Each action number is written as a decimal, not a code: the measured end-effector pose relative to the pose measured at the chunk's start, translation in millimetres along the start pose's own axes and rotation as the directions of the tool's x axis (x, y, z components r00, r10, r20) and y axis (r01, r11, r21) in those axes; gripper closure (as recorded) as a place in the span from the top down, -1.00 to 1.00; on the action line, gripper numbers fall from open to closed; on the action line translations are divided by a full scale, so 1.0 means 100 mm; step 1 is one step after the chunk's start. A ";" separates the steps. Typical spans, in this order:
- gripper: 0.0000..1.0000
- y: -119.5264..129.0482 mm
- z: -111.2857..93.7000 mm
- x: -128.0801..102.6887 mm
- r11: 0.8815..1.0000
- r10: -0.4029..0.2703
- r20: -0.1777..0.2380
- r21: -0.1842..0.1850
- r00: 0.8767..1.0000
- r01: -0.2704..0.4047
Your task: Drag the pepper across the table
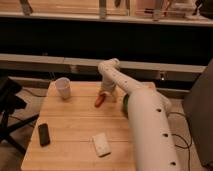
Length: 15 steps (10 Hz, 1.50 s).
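Observation:
The pepper (99,100) is small, slim and red-orange and lies on the light wooden table (70,130) near its far middle. My gripper (105,93) is at the end of the white arm (145,125), pointing down right at the pepper's upper right end, touching or nearly touching it. The arm reaches in from the lower right across the table.
A white cup (63,88) stands at the table's far left corner. A black phone-like object (44,134) lies near the left front. A white rectangular sponge (101,144) lies at the front middle. A green round object (125,103) peeks out behind the arm. A black chair (9,102) stands left.

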 end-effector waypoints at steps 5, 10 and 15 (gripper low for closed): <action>-0.23 0.03 -0.02 0.00 1.000 -0.001 0.004 -0.005 1.000 0.001; -0.42 0.08 -0.02 0.03 1.000 -0.003 -0.004 -0.007 1.000 0.003; -1.00 0.10 -0.02 0.03 1.000 -0.003 -0.006 -0.011 1.000 0.003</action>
